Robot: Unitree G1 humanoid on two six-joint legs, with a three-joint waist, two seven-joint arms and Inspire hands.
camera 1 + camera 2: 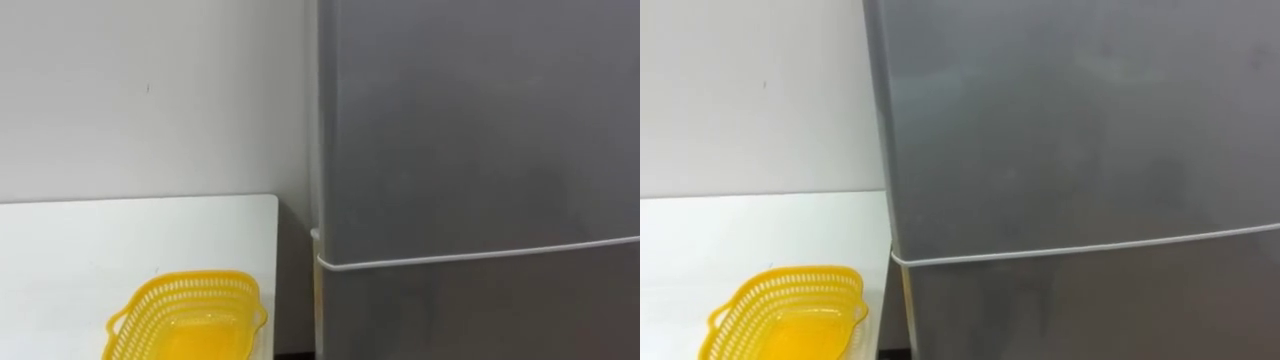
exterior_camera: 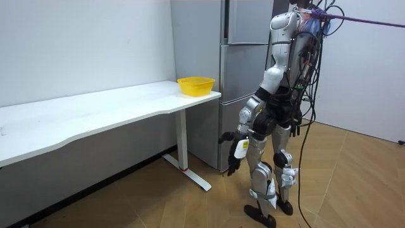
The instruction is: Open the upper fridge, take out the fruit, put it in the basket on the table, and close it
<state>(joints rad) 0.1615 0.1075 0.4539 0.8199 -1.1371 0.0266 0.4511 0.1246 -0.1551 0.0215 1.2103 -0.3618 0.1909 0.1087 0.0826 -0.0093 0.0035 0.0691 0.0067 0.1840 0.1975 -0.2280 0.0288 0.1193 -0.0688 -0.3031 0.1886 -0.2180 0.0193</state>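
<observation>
The fridge [image 1: 480, 130] stands straight ahead, both doors shut, the seam between them low. The table [image 1: 100, 240] ends just beside its left side, with a basket [image 1: 200, 285] near that edge. The left hand [image 2: 233, 159] hangs by the thigh; I cannot tell its grip. Open floor lies behind the robot.

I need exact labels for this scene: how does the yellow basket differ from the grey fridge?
The basket is bright yellow, the fridge plain grey. The basket is small and low, the fridge far taller. The basket has pierced walls and an open top; the fridge has smooth, closed doors. Both are at the same end of the white table, the basket on it, the fridge beside it.
</observation>
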